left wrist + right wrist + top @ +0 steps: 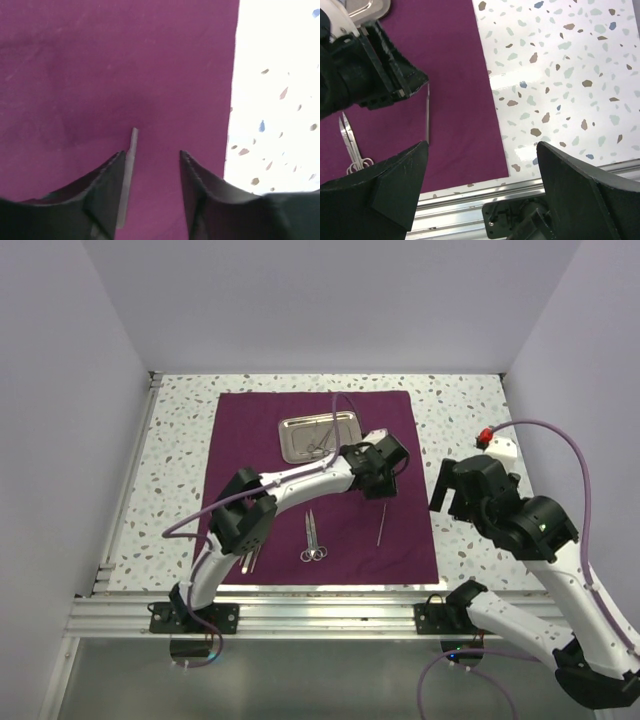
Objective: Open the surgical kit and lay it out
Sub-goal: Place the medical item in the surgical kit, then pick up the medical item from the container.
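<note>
Near edge: small steel ring-handled scissors [313, 538] lying flat on dark purple cloth [240, 430]. Cloth already spread open on speckled white table [465, 410].

Right gripper [480, 185] hanging by cloth's edge, fingers spread wide, holding nothing.

Further in: thin straight steel tool [131, 165] lying on cloth. Left gripper [151, 170] hovering low over it, fingers apart, tool hugging one finger [107, 185].

My guess: laying this tool down. Best way: lifting straight up, not sideways, so finger isn't dragging tool crooked.

Far back: shiny steel rectangle tray [318, 438], seeming to hold more tools.
</note>
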### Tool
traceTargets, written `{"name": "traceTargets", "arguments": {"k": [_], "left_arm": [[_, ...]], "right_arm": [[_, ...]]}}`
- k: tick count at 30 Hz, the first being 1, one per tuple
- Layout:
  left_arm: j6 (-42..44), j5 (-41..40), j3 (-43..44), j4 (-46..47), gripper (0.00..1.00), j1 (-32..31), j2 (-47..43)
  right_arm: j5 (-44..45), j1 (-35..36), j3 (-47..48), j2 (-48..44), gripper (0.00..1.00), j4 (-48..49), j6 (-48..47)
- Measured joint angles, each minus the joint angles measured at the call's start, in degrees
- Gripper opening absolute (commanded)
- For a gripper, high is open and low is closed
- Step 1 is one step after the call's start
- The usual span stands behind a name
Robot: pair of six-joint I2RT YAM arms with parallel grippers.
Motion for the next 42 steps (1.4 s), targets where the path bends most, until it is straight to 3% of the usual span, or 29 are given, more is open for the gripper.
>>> {"name": "traceTargets", "arguments": {"k": [3, 10, 15, 19, 24, 35, 42], "left_arm": [[1.05, -0.48, 4.20, -2.38, 0.65, 0.39, 0.98], [9.29, -1.14, 14.21, -3.65, 0.64, 3.89, 0.98], [20.46, -1.36, 19.15, -2.58, 0.64, 13.14, 3.15], [27.80, -1.09, 25.51, 0.35, 0.63, 21.03, 9.79], [33.86, -0.11, 26.99, 3.13, 0.63, 27.19, 16.90], [39.82, 3.78, 27.17, 9.27, 0.63, 26.82, 22.25], [42.95, -0.46, 27.69, 10.97, 0.63, 26.36, 23.41]], "right_arm": [[0.70, 0.00, -0.28, 0.35, 0.94, -0.37, 0.07], [1.90, 0.00, -0.26, 1.51, 0.94, -0.35, 0.72], [1.90, 0.00, -0.11, 2.58, 0.94, -0.39, 1.53], [1.88, 0.00, 0.72, 3.87, 0.94, -0.59, 2.21], [1.81, 0.00, 1.44, 5.99, 0.94, -1.68, 3.61], [0.50, 0.00, 1.53, 10.32, 0.93, -4.00, 6.23], [0.33, 0.00, 1.79, 10.88, 0.93, -5.03, 6.69]]}}
